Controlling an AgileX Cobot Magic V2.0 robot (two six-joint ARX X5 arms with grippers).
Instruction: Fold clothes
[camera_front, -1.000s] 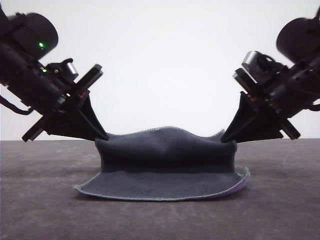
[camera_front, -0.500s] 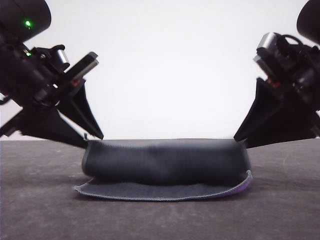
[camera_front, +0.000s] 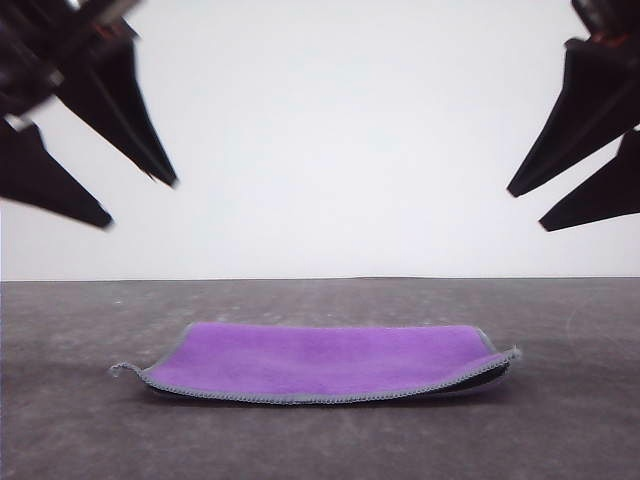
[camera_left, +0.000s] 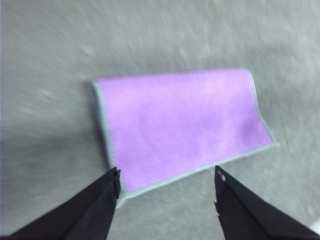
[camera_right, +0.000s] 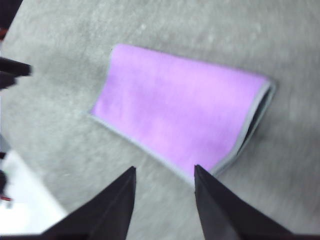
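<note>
The cloth (camera_front: 322, 362) lies folded in half on the grey table, purple face up, its light grey stitched edge along the front. A little dark grey shows at its right end. In the left wrist view the cloth (camera_left: 182, 122) is a flat purple rectangle; in the right wrist view the cloth (camera_right: 182, 107) shows its folded layers at one end. My left gripper (camera_front: 140, 203) hangs open, high above the cloth's left end. My right gripper (camera_front: 525, 208) is open too, high above the right end. Both are empty.
The grey felt-like table (camera_front: 560, 420) spreads all around the cloth. A white wall stands behind it. A white patch (camera_right: 20, 200) shows at the table's edge in the right wrist view.
Both grippers let go of the cloth's top edge and rose up and outward. The cloth, dark grey and draped before, now lies flat and folded with purple on top.
</note>
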